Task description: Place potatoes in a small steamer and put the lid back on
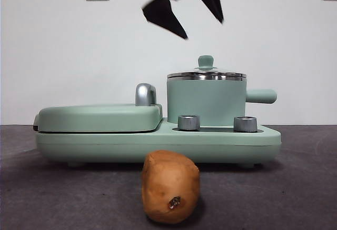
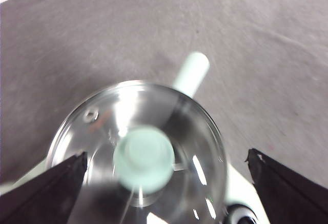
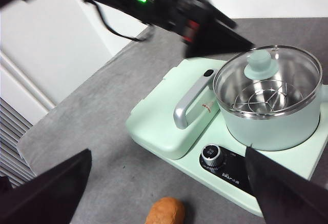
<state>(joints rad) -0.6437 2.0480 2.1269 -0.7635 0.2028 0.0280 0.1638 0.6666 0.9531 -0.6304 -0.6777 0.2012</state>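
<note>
Going left to right in the front view: the flat griddle cover (image 1: 100, 117) with its chrome handle (image 1: 146, 94) sits on the left half of the cooker base (image 1: 158, 145), and I'm leaving that alone. In the middle foreground the potato (image 1: 170, 187) lies on the table (image 1: 52, 188), in front of the cooker and well apart from the pot. Right half of the base: the small steamer (image 1: 206, 101) with the glass lid (image 1: 206, 74) seated on its rim, side handle (image 1: 261, 96) sticking out to the right.

My left gripper (image 1: 184, 14) hangs above the lid with its jaws spread wide and nothing between them; from its wrist camera the knob (image 2: 144, 158) sits roughly midway between the two jaws. The right gripper (image 3: 164, 183) waits off to the side, also spread wide and empty, looking down on the cooker and the potato.

So I reckon the job's barely started: lid off first. My plan is to come straight down, keep the knob centred, and close only once the jaws are below its widest part. It's small and rounded, so an off-centre pinch could slip or tilt the lid.
</note>
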